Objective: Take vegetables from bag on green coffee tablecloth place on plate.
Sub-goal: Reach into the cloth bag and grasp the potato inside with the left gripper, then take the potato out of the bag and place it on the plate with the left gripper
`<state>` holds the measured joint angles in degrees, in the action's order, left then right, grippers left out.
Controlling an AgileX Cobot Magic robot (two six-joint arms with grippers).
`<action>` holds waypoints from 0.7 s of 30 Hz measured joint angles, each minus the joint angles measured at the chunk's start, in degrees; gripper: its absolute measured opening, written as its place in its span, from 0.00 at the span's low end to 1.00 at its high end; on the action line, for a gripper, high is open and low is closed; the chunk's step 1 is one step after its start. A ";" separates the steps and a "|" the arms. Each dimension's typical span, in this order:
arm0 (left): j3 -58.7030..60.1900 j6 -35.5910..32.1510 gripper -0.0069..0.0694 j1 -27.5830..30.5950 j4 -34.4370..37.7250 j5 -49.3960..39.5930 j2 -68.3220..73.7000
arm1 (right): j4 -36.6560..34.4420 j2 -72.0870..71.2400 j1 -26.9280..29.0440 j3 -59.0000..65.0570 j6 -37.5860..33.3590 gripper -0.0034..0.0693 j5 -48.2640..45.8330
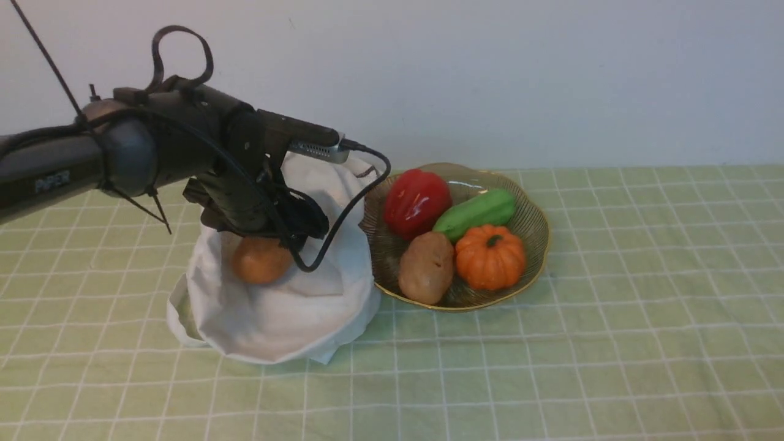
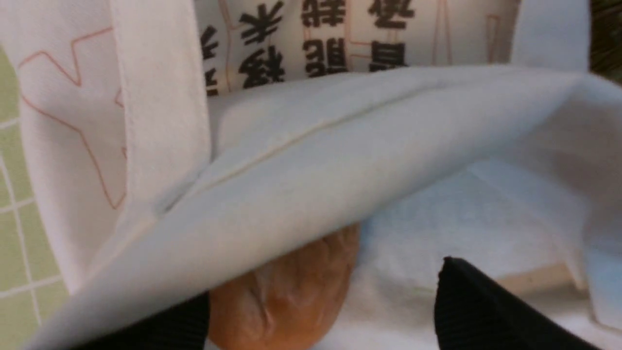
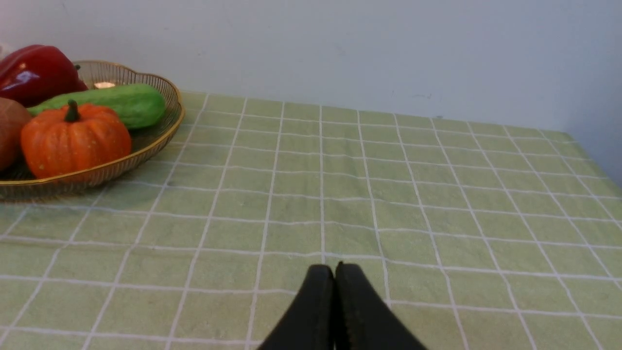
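- Fingers: the left fingers (image 2: 486, 311) stand wide apart inside the bag (image 1: 275, 318). One is right against the potato (image 1: 261, 260), the other is clear of it, and nothing is clamped.
- The right fingers (image 3: 352, 301) are pressed together and empty over the bare tablecloth (image 1: 612, 343), well apart from the plate (image 1: 534, 245).
- A loose flap of the bag droops over the potato. The bag's edge lies just beside the plate's rim, and open surface stretches to the plate's right.
- The bag is soft, creased white cloth with black printed characters, and the potato is a dimpled orange-brown oval.
- The ribbed amber plate with its wavy gold rim carries a red pepper (image 1: 416, 202), a cucumber (image 1: 476, 213), a pumpkin (image 1: 490, 257) and a paler potato (image 1: 427, 267).
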<state>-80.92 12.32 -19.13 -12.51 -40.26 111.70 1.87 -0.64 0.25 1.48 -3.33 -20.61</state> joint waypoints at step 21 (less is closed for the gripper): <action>-0.39 -0.24 0.69 -1.65 -0.07 -7.89 2.83 | 0.00 0.00 0.00 0.00 0.00 0.03 0.00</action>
<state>-81.31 12.08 -20.78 -12.58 -48.16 114.53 1.87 -0.64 0.25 1.48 -3.33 -20.61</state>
